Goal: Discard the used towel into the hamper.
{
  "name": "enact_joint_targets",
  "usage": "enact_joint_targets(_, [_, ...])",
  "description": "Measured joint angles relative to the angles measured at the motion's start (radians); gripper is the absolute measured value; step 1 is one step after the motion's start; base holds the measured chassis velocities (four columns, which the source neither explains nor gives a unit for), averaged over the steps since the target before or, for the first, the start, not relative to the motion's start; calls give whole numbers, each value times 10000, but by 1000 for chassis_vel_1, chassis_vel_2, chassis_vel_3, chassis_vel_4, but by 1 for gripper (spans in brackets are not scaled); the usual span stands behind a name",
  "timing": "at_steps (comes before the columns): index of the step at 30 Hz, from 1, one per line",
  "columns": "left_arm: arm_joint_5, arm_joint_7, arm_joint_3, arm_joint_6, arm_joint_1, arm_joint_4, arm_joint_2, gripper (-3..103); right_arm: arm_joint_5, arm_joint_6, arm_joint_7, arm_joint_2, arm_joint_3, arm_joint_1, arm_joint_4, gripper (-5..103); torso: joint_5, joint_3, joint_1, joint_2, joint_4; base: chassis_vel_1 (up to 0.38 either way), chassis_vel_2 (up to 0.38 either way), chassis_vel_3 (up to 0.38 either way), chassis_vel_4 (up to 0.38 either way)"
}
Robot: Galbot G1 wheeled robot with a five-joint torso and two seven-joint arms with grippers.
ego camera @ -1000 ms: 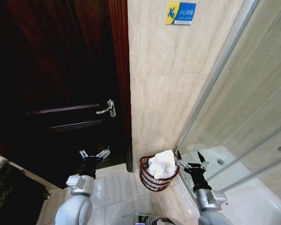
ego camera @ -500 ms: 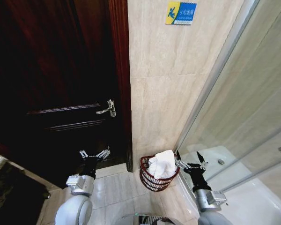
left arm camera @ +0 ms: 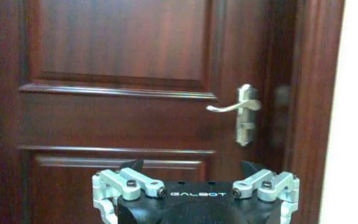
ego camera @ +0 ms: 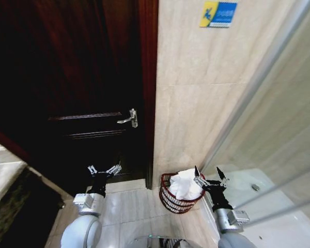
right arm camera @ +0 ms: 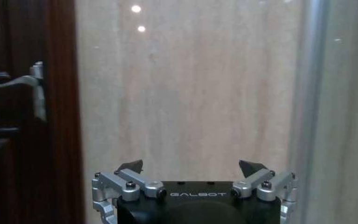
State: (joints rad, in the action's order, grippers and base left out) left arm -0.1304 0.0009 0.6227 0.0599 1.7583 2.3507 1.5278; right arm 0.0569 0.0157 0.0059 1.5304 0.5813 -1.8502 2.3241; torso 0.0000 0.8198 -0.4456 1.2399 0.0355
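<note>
A white towel [ego camera: 186,184] lies bunched inside the hamper [ego camera: 171,200], a dark reddish wire basket on the floor against the tiled wall. My right gripper [ego camera: 210,175] hangs open and empty just right of the hamper's rim, apart from the towel. In the right wrist view the right gripper [right arm camera: 191,166] faces the beige wall with its tips spread. My left gripper [ego camera: 104,169] is open and empty in front of the dark wooden door. The left gripper [left arm camera: 191,165] points at the door panel in the left wrist view.
A dark wooden door [ego camera: 82,88] with a silver lever handle [ego camera: 129,118] stands at the left. The beige tiled wall [ego camera: 196,103] carries a blue sign [ego camera: 218,14]. A glass shower screen [ego camera: 279,113] runs along the right. Pale floor tiles [ego camera: 129,212] lie below.
The whole head view has shifted, so the door, wall and hamper sit further right in the picture. Both grippers stay open and empty; the towel still lies in the hamper.
</note>
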Motion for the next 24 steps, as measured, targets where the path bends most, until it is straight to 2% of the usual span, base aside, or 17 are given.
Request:
enact_joint_targets(15, [0, 0, 1, 0, 1, 0, 0, 100, 6, -6, -5, -2, -1, 8, -11, 100, 0, 0, 1, 0, 3, 112, 115, 114, 109])
enact_joint_targets(24, [0, 0, 0, 0, 0, 0, 0, 100, 6, -6, -6, -2, -2, 9, -14, 100, 0, 0, 0, 0, -2, 9, 5, 5, 7])
